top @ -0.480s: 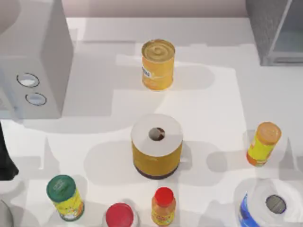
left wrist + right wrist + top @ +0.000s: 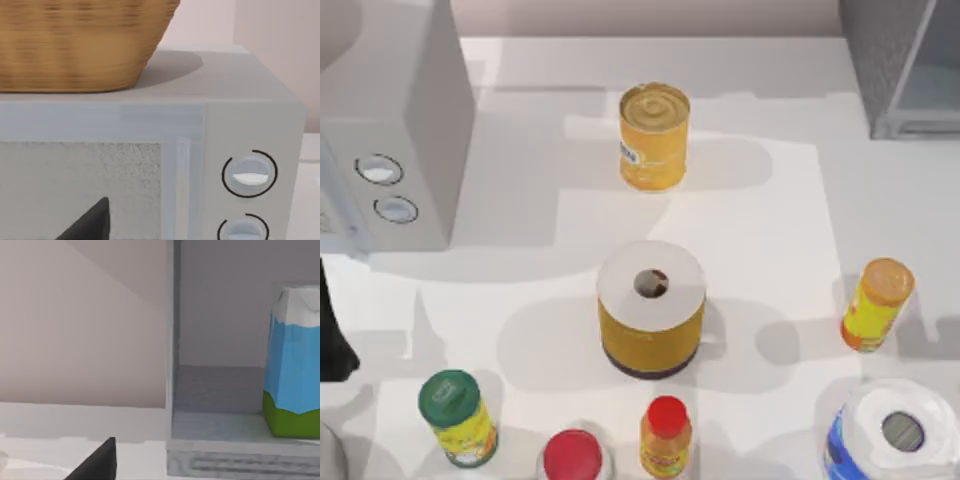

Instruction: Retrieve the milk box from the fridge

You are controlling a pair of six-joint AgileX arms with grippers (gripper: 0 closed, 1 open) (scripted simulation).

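The milk box (image 2: 294, 360), white on top, light blue on its sides and green at the base, stands upright on the speckled floor inside the fridge (image 2: 220, 390). In the top view the fridge (image 2: 885, 70) is the dark grey cabinet at the far right corner. A dark tip of my right gripper (image 2: 97, 465) shows low in the right wrist view, short of the fridge's grey frame and off to one side of the milk box. My left arm (image 2: 332, 335) is parked at the table's left edge, and its gripper (image 2: 87, 225) faces the microwave.
A light grey microwave (image 2: 390, 130) with two knobs stands far left, with a wicker basket (image 2: 75, 40) on top. On the table stand a yellow can (image 2: 653, 135), a yellow-wrapped paper roll (image 2: 651, 320), an orange bottle (image 2: 877, 303), a blue-wrapped roll (image 2: 890, 435) and several small bottles along the near edge.
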